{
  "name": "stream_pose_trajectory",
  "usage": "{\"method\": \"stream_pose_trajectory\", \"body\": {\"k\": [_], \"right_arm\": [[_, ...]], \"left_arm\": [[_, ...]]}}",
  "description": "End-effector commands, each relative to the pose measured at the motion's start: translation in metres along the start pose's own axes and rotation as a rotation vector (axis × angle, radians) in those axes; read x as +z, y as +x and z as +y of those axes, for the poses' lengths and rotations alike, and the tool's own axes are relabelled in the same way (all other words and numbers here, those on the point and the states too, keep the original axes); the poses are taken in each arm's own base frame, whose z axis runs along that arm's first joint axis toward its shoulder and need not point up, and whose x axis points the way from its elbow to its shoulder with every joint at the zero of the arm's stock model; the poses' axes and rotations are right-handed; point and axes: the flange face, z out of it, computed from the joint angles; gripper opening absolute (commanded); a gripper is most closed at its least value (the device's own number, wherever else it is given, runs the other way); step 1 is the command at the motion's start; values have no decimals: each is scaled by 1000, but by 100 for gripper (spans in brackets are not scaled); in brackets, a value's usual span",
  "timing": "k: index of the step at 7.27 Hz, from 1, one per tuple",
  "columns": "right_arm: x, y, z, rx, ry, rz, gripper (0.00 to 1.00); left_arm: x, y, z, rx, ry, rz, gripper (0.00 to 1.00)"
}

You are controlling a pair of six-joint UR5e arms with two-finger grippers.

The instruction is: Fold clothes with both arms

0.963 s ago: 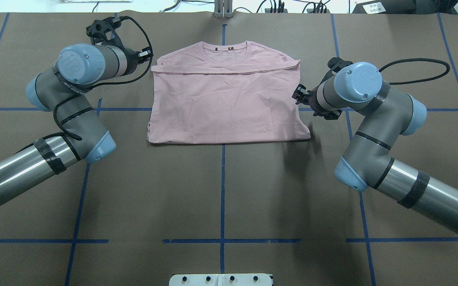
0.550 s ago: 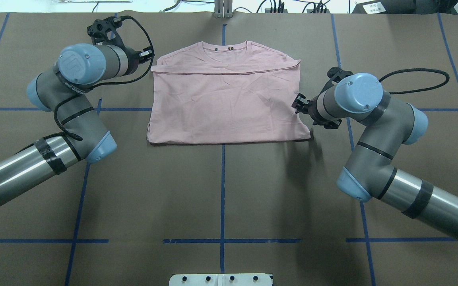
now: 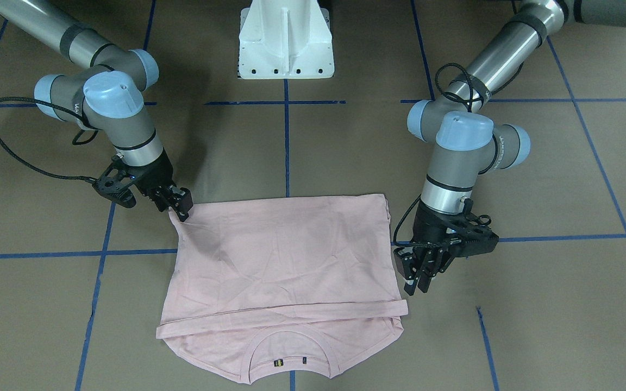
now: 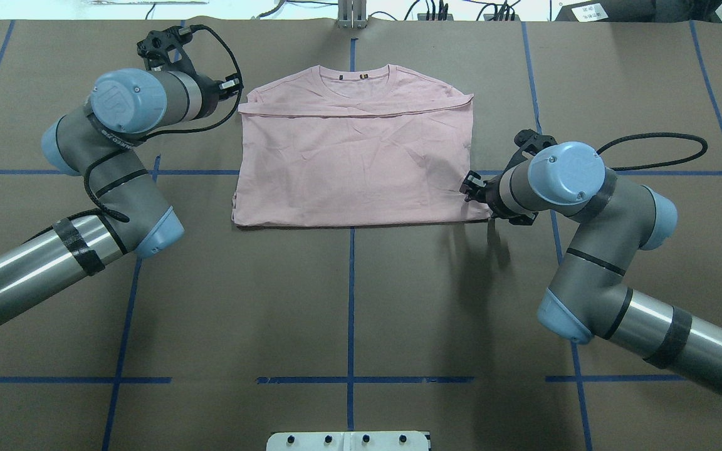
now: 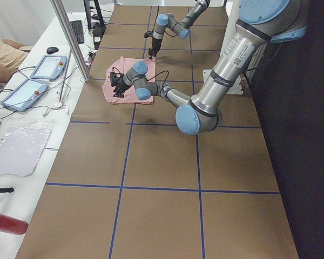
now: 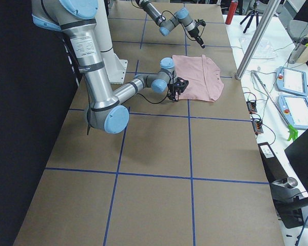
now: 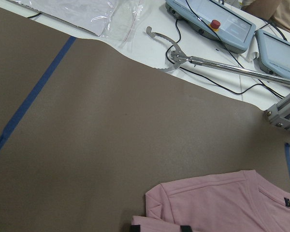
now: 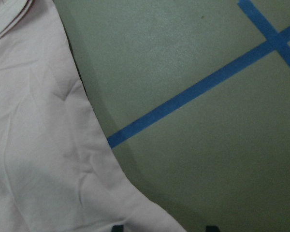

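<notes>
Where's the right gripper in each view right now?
Front-facing: black two-finger right gripper, centre-left.
Overhead: right of centre.
Exterior left: top, on the far arm.
Exterior right: centre, on the near arm.
Left wrist: absent.
Right wrist: jaws' tips only, bottom edge.
Landmark: pale pink T-shirt, hem corner beside it.

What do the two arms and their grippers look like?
The left arm and right arm are grey jointed tubes with light-blue caps, shiny silver segments banded with black tape, and a looping black cable each. The left gripper and right gripper are black, two-fingered.
</notes>
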Motion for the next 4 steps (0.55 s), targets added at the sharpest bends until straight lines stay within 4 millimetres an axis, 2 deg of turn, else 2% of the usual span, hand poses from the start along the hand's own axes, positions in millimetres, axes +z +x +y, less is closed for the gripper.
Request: {"method": "stream_pose_trajectory", "body": {"k": [1,2,4], "right_arm": [[5,3,1,1,-1,10,30],[6,3,0,3,1,13,2],[0,-2,2,0,-4,-3,0]], "left_arm": [[0,-1,0,1,1,-1,39],[0,-1,0,1,0,-1,39],[0,-1,0,1,0,-2,39]]}}
